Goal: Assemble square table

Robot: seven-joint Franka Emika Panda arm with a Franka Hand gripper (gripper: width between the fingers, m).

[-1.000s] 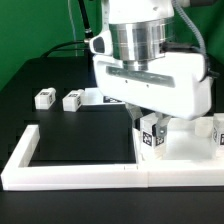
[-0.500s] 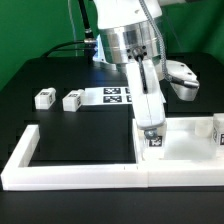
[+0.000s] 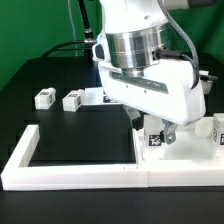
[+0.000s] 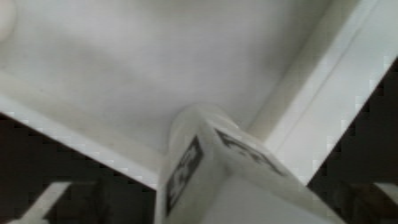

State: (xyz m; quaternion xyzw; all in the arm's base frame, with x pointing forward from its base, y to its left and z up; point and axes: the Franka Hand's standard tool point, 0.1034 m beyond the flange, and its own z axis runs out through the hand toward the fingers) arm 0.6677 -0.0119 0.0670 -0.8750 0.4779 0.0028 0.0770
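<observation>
Hand (image 3: 155,130) open, at about four o'clock in the exterior view, pointing straight down with its broad white body facing the camera. Fingers (image 4: 39,200) spread to either side of an upright leg block (image 3: 152,140), blurred in the wrist view, dark gaps between them and the block; no grip on it.

Leg block small and white, a black-and-white tag on its near face, standing on the square slab (image 3: 190,152) close to that slab's nine o'clock edge. Square slab large, flat, white, lying at four to five o'clock on the black tabletop (image 3: 80,135), tucked against the white border wall (image 3: 70,172) running along six o'clock. In the wrist view, a raised rim along two sides of the slab. Another leg block (image 3: 217,132) at three o'clock, cut by the frame edge. A loose leg block (image 3: 44,98) and a second loose leg block (image 3: 72,100) side by side at nine to ten o'clock, well apart from the slab.

Half a second ago: hand turned edge-on, narrow, clamped on the leg block. Now swung broadside and let go. Leg block in the same spot, upright as before. Marker board (image 3: 93,96) plainly tagged then, now only its end showing past the hand's body.
</observation>
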